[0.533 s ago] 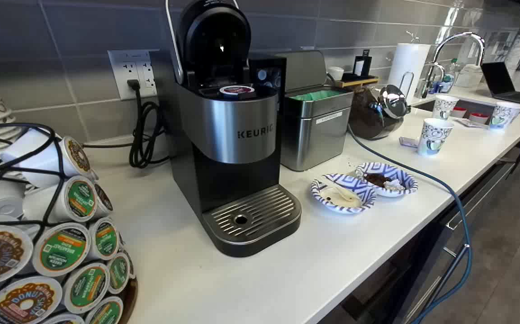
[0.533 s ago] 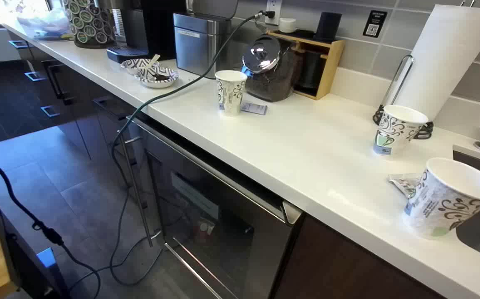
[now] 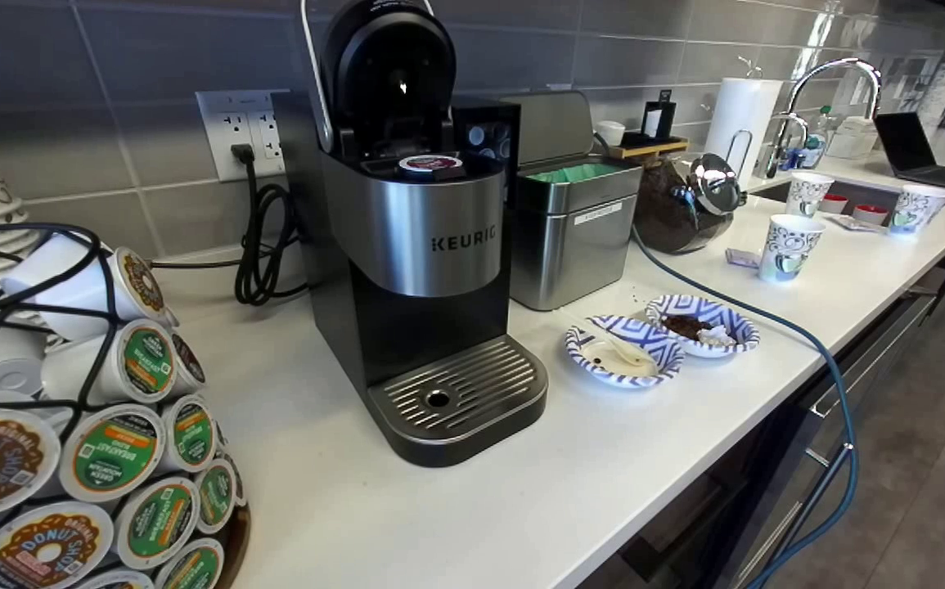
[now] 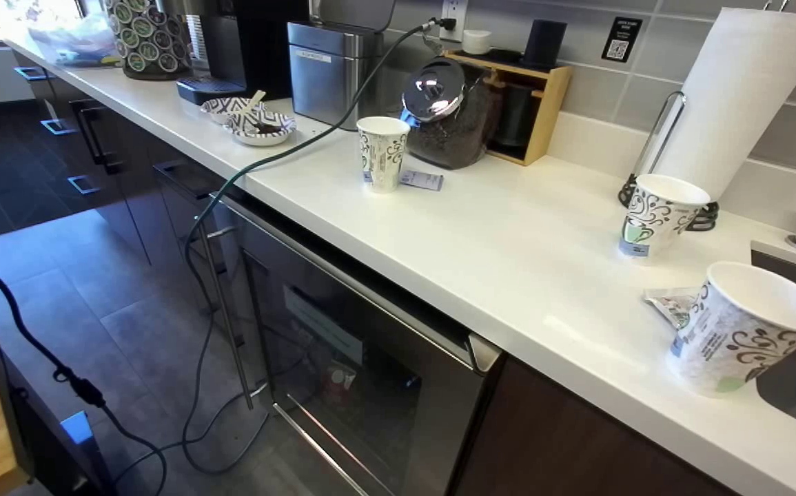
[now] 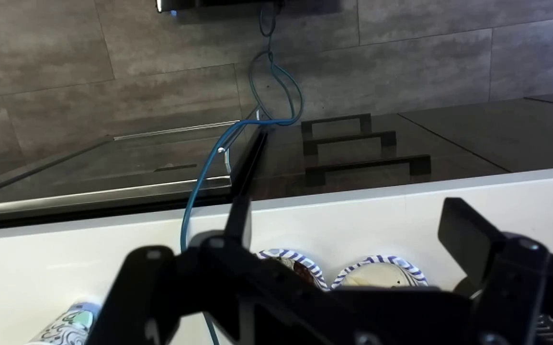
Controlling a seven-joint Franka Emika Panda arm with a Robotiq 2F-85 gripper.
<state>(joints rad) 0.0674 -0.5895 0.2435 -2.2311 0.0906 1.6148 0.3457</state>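
My gripper [image 5: 348,227] is open and empty in the wrist view, its black fingers wide apart over the white counter [image 5: 343,230]. It is out of sight in both exterior views. Two blue-and-white patterned paper bowls lie beyond the fingers in the wrist view, partly hidden by the gripper body. The bowl with the pale inside [image 5: 377,274] lies between the fingers' lines of sight; the bowl with dark contents [image 5: 310,265] is by the left finger. In an exterior view, a Keurig coffee maker [image 3: 415,233] stands with its lid raised and a pod [image 3: 431,164] in its top.
A steel bin [image 3: 582,254] with its lid up stands beside the coffee maker. A pod rack [image 3: 116,454] is at the near left. Paper cups [image 4: 382,155], a glass jar [image 4: 453,131] and a paper towel roll [image 4: 735,103] stand along the counter. A cable [image 3: 840,393] hangs over its edge.
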